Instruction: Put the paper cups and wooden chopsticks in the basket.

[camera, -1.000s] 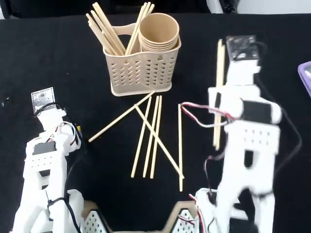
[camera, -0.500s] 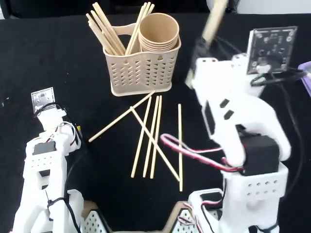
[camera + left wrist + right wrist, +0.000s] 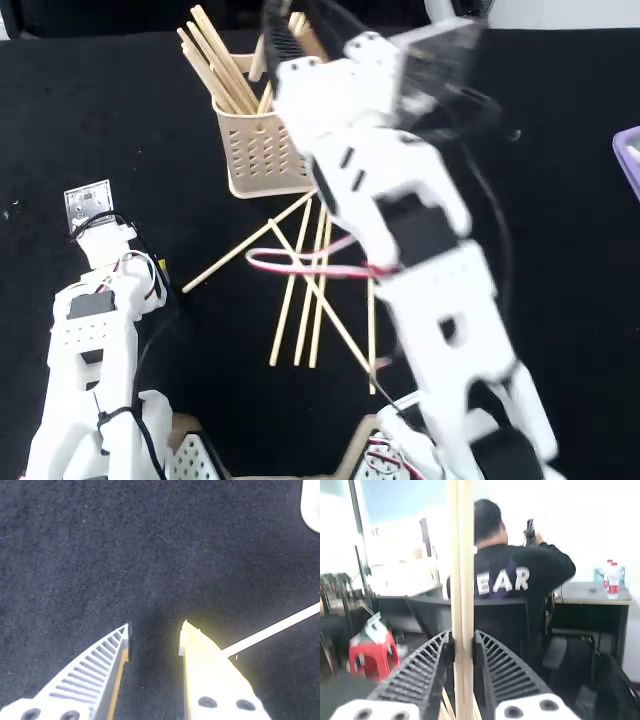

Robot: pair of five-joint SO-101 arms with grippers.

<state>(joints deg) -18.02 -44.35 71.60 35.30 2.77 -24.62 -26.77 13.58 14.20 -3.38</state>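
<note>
Beige basket point(image 3: 262, 155) patterned with rows of small holes; pale wooden chopsticks point(image 3: 289, 290); black cloth point(image 3: 100, 120); white arm point(image 3: 430, 260); red-and-white wires point(image 3: 300, 270).

An overhead camera and my close left wrist camera share the black table point(image 3: 100, 120); my right wrist camera faces the room.

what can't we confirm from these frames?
- Basket: high view, right side covered by the right arm; contents there hidden.
- Held chopsticks, in the right end effector: right wrist view, both ends cut off by the edges.
- Loose chopsticks: high view, right arm crosses them; count unclear.
</note>
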